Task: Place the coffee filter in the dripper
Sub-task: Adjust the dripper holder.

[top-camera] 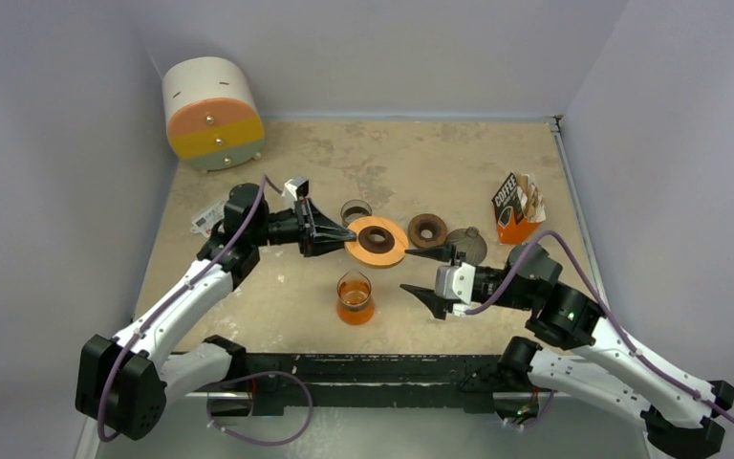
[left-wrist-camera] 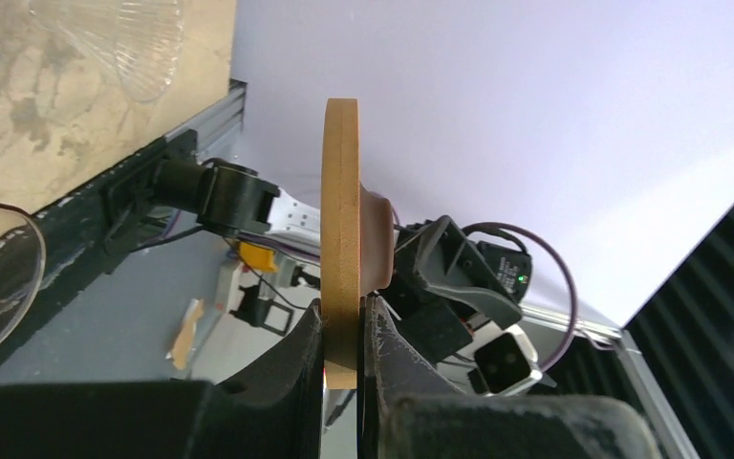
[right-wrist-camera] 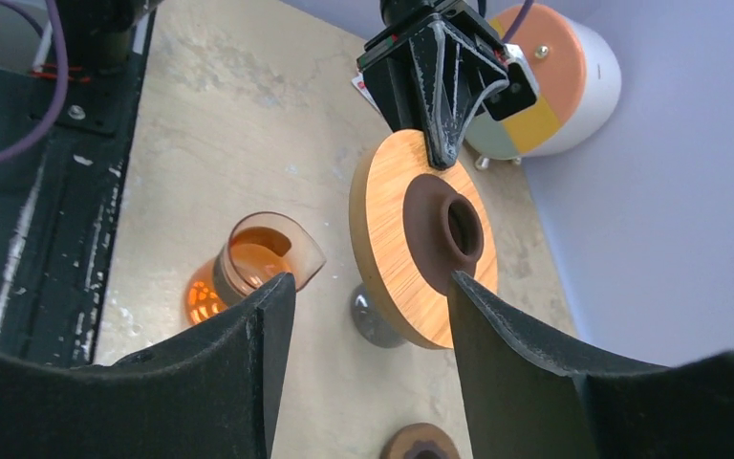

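Observation:
My left gripper (top-camera: 350,234) is shut on the rim of a round wooden disc with a brown collar (top-camera: 377,241), the dripper's base, held above the table. In the left wrist view the disc (left-wrist-camera: 341,210) stands edge-on between the fingers (left-wrist-camera: 301,349). My right gripper (top-camera: 419,271) is open and empty, just right of the disc and apart from it; its wrist view shows the disc (right-wrist-camera: 411,239) ahead of the open jaws (right-wrist-camera: 368,282). A ribbed glass cone (top-camera: 465,246) lies by the right gripper. Paper coffee filters stick out of an orange and black box (top-camera: 516,207) at the right.
An amber glass carafe (top-camera: 355,298) stands below the disc, near the front edge. A brown ring (top-camera: 427,229) and a small glass cup (top-camera: 356,211) lie mid-table. A white, orange and yellow drum (top-camera: 212,113) sits at the back left. Grey walls close in three sides.

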